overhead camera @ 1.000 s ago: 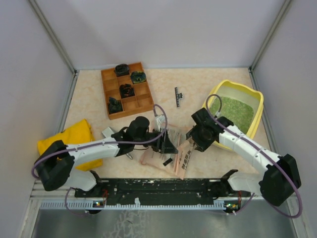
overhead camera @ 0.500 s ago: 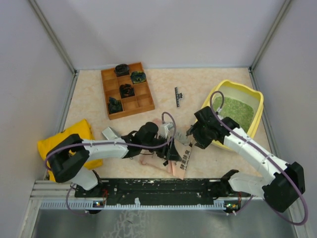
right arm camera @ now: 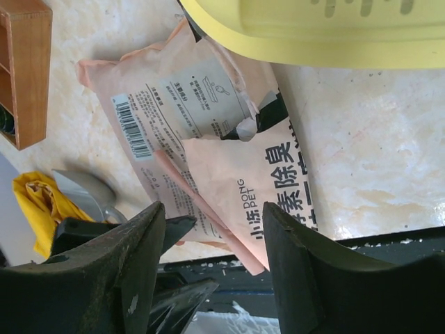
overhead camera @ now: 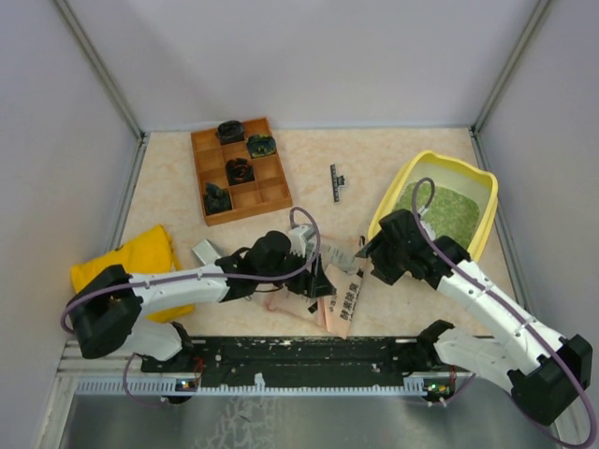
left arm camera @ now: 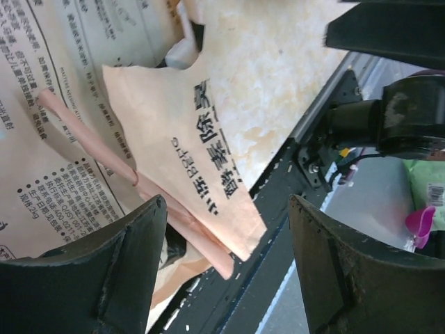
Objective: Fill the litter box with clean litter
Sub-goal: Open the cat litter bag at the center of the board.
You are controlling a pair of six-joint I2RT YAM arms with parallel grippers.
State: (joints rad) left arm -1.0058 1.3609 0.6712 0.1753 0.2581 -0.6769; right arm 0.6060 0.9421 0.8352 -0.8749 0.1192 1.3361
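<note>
The yellow litter box (overhead camera: 388, 195) stands at the right with green clean litter (overhead camera: 442, 210) inside; its rim also shows in the right wrist view (right arm camera: 313, 35). A pink printed pouch (overhead camera: 343, 297) lies crumpled between the arms, and shows in both wrist views (left arm camera: 174, 132) (right arm camera: 229, 174). My left gripper (overhead camera: 319, 282) is open just above the pouch's near corner, jaws wide apart (left arm camera: 226, 268). My right gripper (overhead camera: 367, 254) is open and empty over the pouch, next to the box's near-left corner (right arm camera: 215, 271). Neither holds anything.
A brown wooden compartment tray (overhead camera: 269, 194) with small dark items stands at the back left. A yellow cloth bag (overhead camera: 140, 262) and a grey scoop (overhead camera: 206, 253) lie at the left. A small black part (overhead camera: 335, 181) lies mid-table. The black base rail (overhead camera: 309, 351) runs along the near edge.
My left gripper has moved down over the pouch, which now lies more crumpled. My right gripper has moved up, and the box's near-left corner sits further left.
</note>
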